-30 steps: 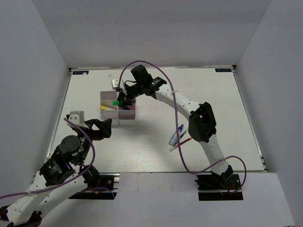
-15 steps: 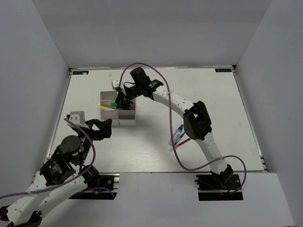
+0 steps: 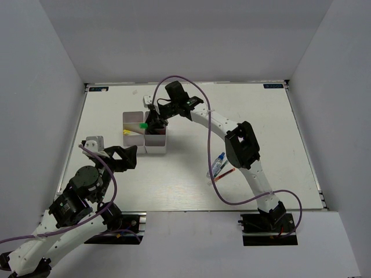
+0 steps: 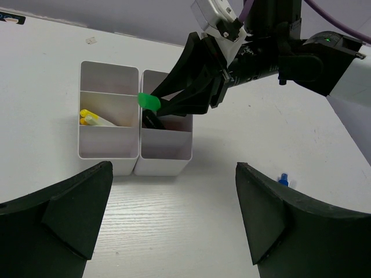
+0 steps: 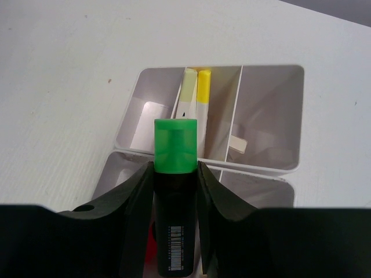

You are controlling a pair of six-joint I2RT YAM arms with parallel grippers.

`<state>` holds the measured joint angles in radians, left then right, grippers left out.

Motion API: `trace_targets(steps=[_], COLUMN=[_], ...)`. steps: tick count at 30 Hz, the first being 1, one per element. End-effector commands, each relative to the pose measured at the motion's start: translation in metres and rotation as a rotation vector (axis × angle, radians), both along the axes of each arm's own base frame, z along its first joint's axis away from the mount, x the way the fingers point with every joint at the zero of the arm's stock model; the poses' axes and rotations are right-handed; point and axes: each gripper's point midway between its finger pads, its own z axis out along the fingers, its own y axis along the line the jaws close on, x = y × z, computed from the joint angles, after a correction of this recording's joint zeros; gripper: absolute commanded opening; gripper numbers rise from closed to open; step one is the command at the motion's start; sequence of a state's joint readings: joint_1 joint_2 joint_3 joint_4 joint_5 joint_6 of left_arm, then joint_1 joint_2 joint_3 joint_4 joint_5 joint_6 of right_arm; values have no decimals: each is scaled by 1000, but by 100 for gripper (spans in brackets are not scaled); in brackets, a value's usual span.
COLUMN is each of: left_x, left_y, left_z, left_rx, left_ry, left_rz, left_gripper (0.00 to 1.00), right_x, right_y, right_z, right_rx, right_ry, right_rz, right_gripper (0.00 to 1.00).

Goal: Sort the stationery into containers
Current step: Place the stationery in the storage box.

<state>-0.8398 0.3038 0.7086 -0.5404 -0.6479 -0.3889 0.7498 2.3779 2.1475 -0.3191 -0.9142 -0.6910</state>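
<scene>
Right gripper [image 5: 174, 179] clamps the green-capped black plastic highlighter [image 5: 175, 142] mid-barrel: stiff, light, probably slippery. White divided plastic tray [image 5: 272, 104] lies just beneath its fingertips.

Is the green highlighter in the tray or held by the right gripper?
Held. The right gripper clamps the green highlighter by its black body, with the cap poking out over the white tray.

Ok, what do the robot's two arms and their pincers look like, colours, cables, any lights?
The left arm and right arm have white rounded links joined by black joint housings. A purple cable loops loosely along each. The left pincer and right pincer are black, with two wedge-shaped fingers. A small green light glows near the right wrist.
</scene>
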Motion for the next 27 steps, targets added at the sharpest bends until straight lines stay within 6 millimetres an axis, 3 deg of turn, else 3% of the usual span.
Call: trace_targets(steps=[1,6,9,10,11,14,18,19,20,21,22,23,24,25,26,27], left_x=[2,2,3,3,2,4,4,4,6,6,7,9,8,14,16,16], left_y=[3,3,0,-1,-3,-8,-29,-33,-40,-52,-59,-67,-80,-94,-105,-119], left_z=[-2,-2,-3,-1,-1,-5,-1,-1,4,1,0,6,2,-6,-3,-6], left_rx=[12,12,19,11,10,26,42,53,49,64,65,66,82,107,103,111], left_ry=[-1,-1,6,-1,-1,16,-10,-21,-38,-30,-26,-40,-32,4,3,23], left_rz=[18,18,7,7,-5,-17,-124,-147,-170,-218,-243,-273,-332,-363,-395,-449], left_gripper=[96,96,96,96,96,96,95,95,91,89,87,84,77,73,70,61], right_x=[-1,-1,-3,-14,-6,-11,-18,-23,-20,-21,-21,-13,-2,7,15,29], right_y=[1,-1,-4,3,-4,-7,-19,-25,-32,-38,-43,-58,-65,-75,-94,-109], right_z=[4,2,6,7,11,17,40,62,63,79,77,96,97,82,103,101], right_rx=[38,30,32,31,36,36,34,49,42,42,27,32,11,-37,-3,-19], right_ry=[-20,-18,-12,-10,-17,-6,7,-15,-13,-27,-18,-17,-26,-12,22,12], right_rz=[36,34,39,60,44,52,55,52,31,0,-20,-104,-186,-278,-378,-476], right_gripper=[29,48,53,55,56,56,52,50,50,48,48,46,45,42,30,19])
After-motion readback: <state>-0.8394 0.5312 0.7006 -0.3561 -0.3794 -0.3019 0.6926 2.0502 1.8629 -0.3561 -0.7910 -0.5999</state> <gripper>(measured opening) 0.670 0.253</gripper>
